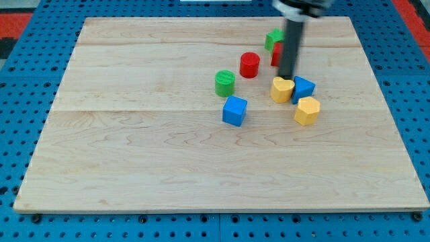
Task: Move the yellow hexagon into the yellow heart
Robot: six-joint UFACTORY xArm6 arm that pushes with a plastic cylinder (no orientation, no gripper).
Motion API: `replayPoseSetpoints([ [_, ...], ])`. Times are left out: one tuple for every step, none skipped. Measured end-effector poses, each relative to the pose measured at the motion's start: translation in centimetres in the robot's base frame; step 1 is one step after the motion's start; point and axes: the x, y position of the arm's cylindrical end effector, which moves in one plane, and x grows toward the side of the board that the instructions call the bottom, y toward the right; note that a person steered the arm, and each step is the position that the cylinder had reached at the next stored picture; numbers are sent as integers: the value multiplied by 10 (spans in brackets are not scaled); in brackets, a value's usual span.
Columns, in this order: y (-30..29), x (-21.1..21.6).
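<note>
The yellow hexagon lies right of the board's centre. The yellow heart lies up and to the left of it. A blue block sits between them, touching the heart's right side and just above the hexagon. My tip stands just above the yellow heart, at its top edge; the dark rod rises from there to the view's top.
A blue cube lies left of the hexagon. A green cylinder and a red cylinder lie further up left. A green block and a red block are partly hidden behind the rod. The wooden board sits on blue pegboard.
</note>
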Motion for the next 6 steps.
replayPoseSetpoints([
  [35, 39],
  [31, 69],
  [6, 100],
  [25, 83],
  [65, 116],
  [-6, 129],
])
